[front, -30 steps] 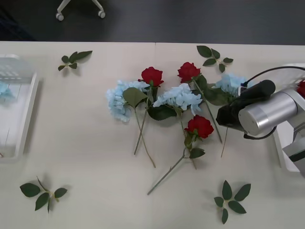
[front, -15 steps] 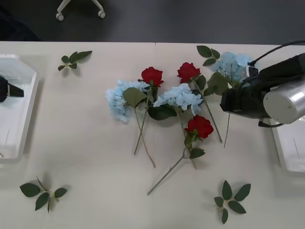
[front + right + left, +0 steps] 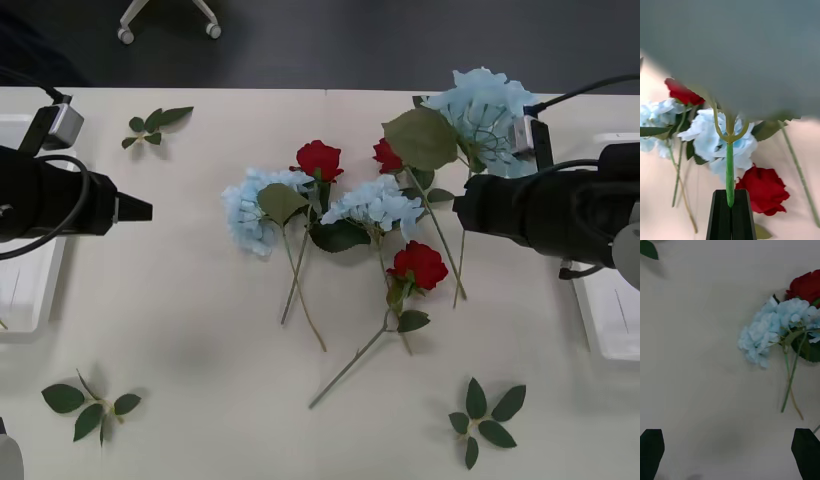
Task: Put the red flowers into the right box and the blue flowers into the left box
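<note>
A blue flower (image 3: 482,112) is being lifted clear of the table (image 3: 200,300) at two o'clock, its stem pinched by the closed right gripper (image 3: 730,210); the left gripper (image 3: 730,450), spread empty, is being swung inward from the left box (image 3: 30,290), so a handover leftward seems likely

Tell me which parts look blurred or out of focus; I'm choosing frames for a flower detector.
Right wrist view: the lifted pale blue flower is a grey smear close to the lens, while its green stem in the shut black right gripper is sharp. Front view: the table flowers look crisp.
</note>
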Motion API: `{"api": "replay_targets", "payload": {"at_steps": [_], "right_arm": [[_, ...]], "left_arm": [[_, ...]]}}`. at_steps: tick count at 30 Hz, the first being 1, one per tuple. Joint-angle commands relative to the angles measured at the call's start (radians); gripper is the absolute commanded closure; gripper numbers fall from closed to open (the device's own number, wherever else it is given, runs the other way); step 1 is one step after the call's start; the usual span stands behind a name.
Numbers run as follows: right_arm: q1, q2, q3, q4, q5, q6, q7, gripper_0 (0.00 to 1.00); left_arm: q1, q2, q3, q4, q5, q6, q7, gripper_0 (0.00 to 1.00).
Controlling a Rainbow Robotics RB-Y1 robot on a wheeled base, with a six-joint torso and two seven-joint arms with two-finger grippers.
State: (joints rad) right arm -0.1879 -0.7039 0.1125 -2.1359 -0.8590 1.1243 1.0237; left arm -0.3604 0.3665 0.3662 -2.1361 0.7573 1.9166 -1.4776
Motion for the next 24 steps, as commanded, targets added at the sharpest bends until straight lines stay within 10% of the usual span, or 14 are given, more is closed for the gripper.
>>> {"api": "replay_targets", "payload": {"at_steps": [1,24], "right_arm": [[0.015,-0.078,0.003,-0.084,-0.069,-0.044,0.049,1.00],[0.041,-0.292,0.009,-0.239,-0.577,-0.290,0.483,1.00]], "left_arm": [[-0.005,0.000,0.042,-0.036,0.097,-0.036,-0.096,0.00],[0.024,-0.005,0.169,0.211,0.718,-0.108,-0.699,0.00]]}}
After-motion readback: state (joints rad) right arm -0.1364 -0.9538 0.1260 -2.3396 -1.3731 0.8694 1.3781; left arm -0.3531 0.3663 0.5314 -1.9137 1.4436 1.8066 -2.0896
